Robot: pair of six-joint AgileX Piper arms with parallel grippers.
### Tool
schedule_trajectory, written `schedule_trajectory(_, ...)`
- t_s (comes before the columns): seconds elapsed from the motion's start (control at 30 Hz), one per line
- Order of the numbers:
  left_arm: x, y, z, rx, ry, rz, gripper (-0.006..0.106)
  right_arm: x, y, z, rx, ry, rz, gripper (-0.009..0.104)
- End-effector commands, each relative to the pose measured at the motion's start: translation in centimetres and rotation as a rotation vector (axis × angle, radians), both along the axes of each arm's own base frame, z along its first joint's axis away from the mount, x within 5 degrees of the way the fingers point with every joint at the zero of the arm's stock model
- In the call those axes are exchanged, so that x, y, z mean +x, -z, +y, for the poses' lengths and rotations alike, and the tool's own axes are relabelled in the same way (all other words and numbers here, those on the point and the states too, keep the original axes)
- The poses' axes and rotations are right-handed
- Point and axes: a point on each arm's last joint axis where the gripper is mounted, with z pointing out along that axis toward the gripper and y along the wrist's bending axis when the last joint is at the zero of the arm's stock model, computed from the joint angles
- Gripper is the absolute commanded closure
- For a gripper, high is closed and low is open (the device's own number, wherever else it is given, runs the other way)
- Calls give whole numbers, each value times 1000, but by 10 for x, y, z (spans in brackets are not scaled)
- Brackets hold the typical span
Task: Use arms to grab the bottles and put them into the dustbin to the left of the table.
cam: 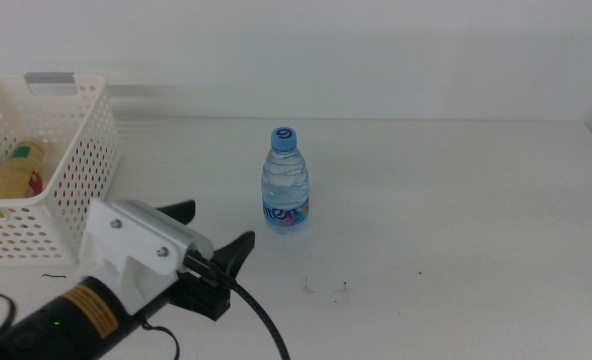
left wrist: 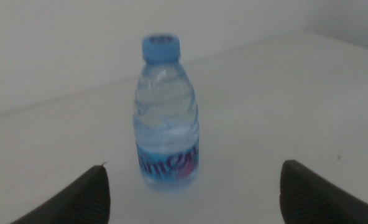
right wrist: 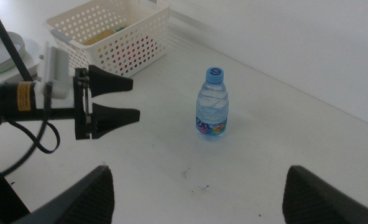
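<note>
One bottle (cam: pixel 285 182), upright mid-table, is being lined up by the left gripper (cam: pixel 214 236), jaws spread and well short; it risks being tipped if clipped off-centre.

The water bottle (cam: pixel 285 184) was seen to be of clear, glossy plastic with a smooth blue cap. Left of it, the dustbin (cam: pixel 68 150) was of white perforated plastic. The surface (cam: pixel 456 220) appeared matt white; the left end effector (cam: pixel 221 233) was matt black.
</note>
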Motion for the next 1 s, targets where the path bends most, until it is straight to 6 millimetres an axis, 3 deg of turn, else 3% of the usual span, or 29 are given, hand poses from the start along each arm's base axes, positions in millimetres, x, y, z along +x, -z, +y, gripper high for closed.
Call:
schedule_trajectory(0.0,2,8,-1,-11,-5,22,7,-1,-2,-1,3,5,-15,12)
schedule_trajectory(0.4,10,36,-7,10,4,85,7,-1,-2,-1,3,5,-15,12)
schedule_trajectory(0.97,15,27,-10,-37,7,16,7,-1,-2,-1,3,5,-15,12)
